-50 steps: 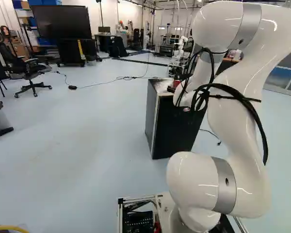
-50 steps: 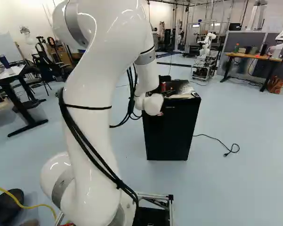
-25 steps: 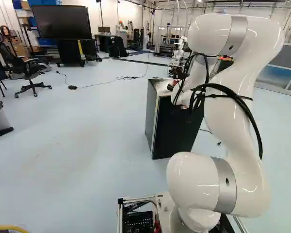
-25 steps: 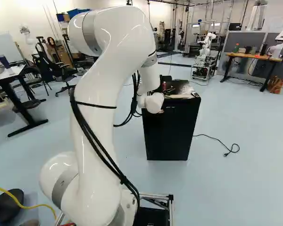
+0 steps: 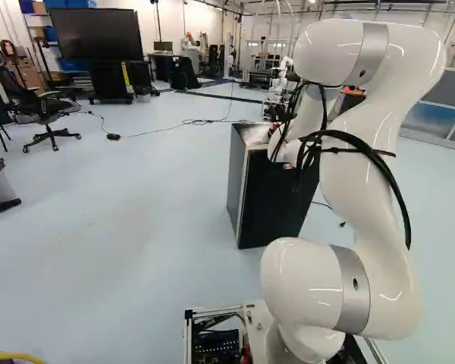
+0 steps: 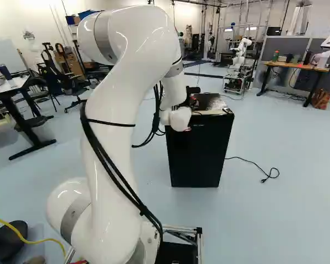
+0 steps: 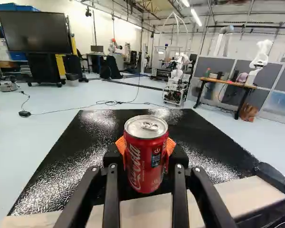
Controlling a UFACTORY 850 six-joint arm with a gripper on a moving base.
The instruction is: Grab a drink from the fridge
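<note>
Ok so the gripper (image 7: 146, 148) has the can (image 7: 145, 173) pinched from both sides, right over the fridge (image 6: 201, 157) top. Grab part looks basically done imo. Can't tell if it's clear of the fridge; lifting it away is probably what's left.

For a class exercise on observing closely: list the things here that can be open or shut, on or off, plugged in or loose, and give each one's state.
Gripper: shut on the can, from two sides.
Drink can: upright, tab flat, looks unopened.
Fridge door: closed.
Power cord: plug end loose on the floor.
Large screen: dark, showing no picture.
</note>
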